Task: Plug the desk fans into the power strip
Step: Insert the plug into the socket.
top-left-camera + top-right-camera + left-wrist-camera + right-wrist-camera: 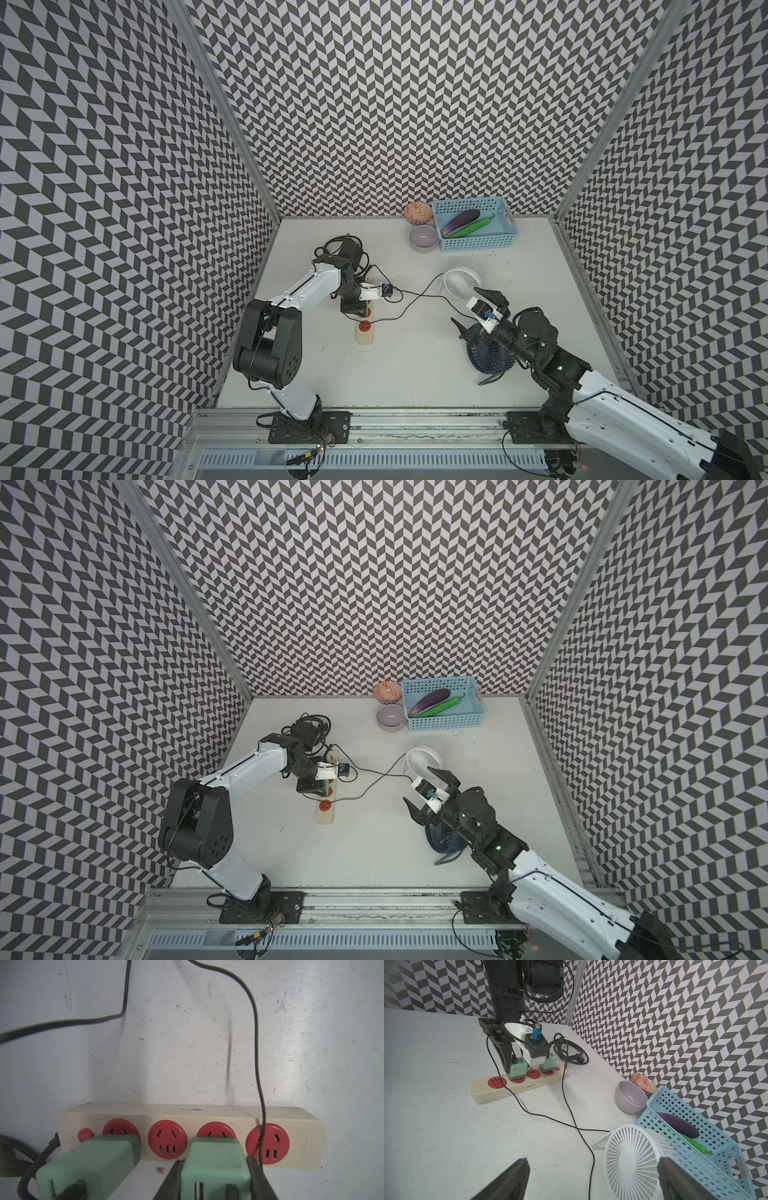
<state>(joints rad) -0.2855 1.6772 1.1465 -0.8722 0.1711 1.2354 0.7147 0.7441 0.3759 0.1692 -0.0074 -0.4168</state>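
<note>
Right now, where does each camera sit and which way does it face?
Both top views: high above the front rail, looking down on the white table; both arms show, left gripper over the long cream power strip with red sockets, right gripper open by the round white desk fan.
Left wrist: close above the power strip, facing its sockets; two dark fingers show, shut on a mint-green plug adapter.
Right wrist: low, facing the far corner; its open fingertips frame the fan.
Shared: both wrist views show strip and adapter.

Left end effector over the power strip; right end effector splayed beside white fan
</note>
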